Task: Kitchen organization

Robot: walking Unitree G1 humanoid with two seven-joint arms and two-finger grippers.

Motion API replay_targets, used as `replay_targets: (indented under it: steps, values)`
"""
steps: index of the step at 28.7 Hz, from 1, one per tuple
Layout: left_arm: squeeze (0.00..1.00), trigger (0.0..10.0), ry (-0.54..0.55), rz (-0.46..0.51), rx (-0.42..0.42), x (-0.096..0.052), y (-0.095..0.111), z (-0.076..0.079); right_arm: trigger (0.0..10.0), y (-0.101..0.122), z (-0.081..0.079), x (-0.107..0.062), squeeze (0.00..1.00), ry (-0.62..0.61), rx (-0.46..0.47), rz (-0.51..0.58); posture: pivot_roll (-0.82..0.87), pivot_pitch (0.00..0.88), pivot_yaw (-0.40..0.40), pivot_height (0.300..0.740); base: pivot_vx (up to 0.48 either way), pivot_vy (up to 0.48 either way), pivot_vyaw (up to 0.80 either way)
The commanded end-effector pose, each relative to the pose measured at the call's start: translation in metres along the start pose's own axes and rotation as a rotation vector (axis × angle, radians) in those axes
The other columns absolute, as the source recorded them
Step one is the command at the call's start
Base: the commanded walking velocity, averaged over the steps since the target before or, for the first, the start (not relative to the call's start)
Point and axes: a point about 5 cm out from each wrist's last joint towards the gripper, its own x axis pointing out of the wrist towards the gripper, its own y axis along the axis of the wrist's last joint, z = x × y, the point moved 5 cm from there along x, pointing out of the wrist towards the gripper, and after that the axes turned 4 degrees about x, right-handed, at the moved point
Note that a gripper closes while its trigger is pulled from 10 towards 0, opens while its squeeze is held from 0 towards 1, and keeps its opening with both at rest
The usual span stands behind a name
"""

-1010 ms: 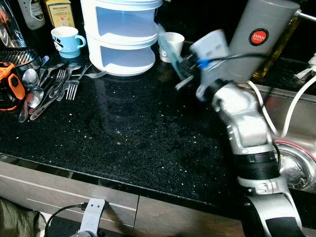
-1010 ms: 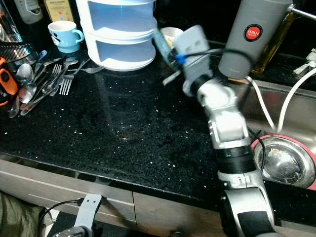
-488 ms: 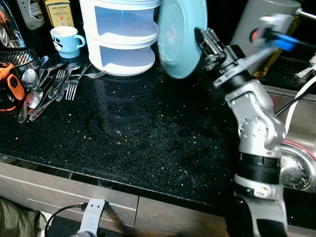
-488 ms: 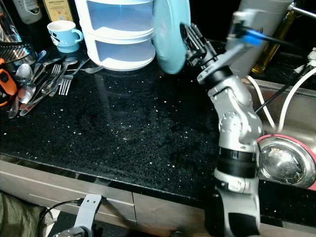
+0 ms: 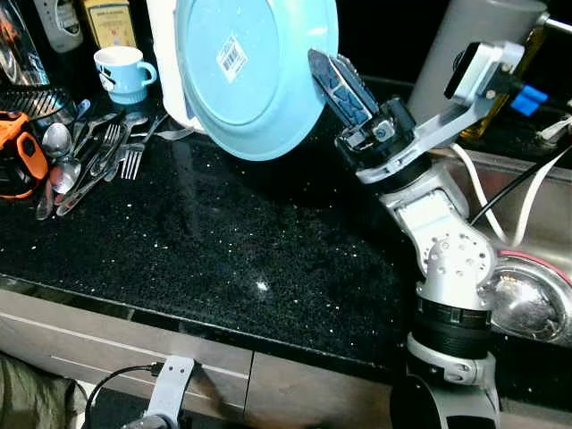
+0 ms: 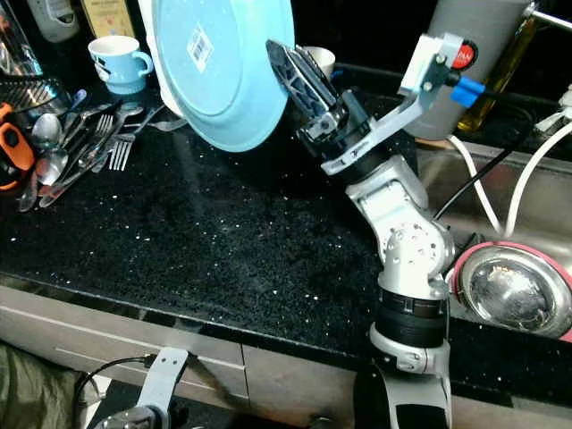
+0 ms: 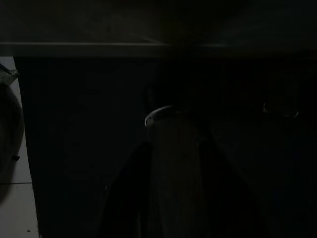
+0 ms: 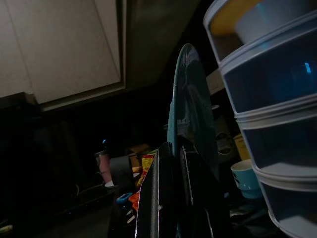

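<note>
Since half a second ago, blue plate (image 5: pixel 253 73) has swung round to show its barcoded underside and now stands raised above the black counter (image 5: pixel 223 241), in front of the white tiered rack (image 8: pixel 277 124). Left to right: orange tool (image 5: pixel 21 152), cutlery pile (image 5: pixel 89 156), blue mug (image 5: pixel 122 72), plate, then right gripper (image 5: pixel 332 82) with fingers clamped on the plate's rim, grey canister (image 5: pixel 474 54), sink (image 5: pixel 536 259). Left gripper (image 7: pixel 173 198): dark view, finger state cannot be told.
</note>
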Motion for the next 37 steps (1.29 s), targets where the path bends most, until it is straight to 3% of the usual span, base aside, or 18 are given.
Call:
replay_targets:
  steps: [1,8,17,29,37]
  values:
    - [0.00,10.0,-0.007,-0.025,0.011,0.000,-0.009,0.002,10.0,0.008,0.002,0.001,0.00,-0.011,-0.004,0.022,0.06,0.064,-0.049,0.740,-0.337,0.000,0.00]
    - [0.00,10.0,-0.009,-0.024,0.015,0.000,-0.009,0.001,10.0,0.010,0.008,0.002,0.00,-0.049,-0.017,0.033,0.06,0.067,-0.047,0.740,-0.351,0.000,0.00]
    - [0.00,10.0,-0.009,-0.024,0.018,0.000,-0.008,0.001,10.0,0.006,0.040,0.001,0.00,-0.252,-0.067,0.005,0.07,0.070,-0.047,0.740,-0.352,0.000,-0.05]
    - [0.00,10.0,-0.005,-0.013,-0.005,0.000,-0.007,0.001,10.0,0.006,0.056,0.000,0.00,-0.354,-0.113,-0.015,0.07,0.075,-0.045,0.740,-0.027,0.000,-0.80]
    - [0.00,10.0,-0.006,-0.007,0.007,-0.001,-0.006,0.000,10.0,0.010,0.078,-0.007,0.00,-0.505,-0.239,-0.032,0.07,0.075,-0.045,0.740,0.000,0.000,-0.80]
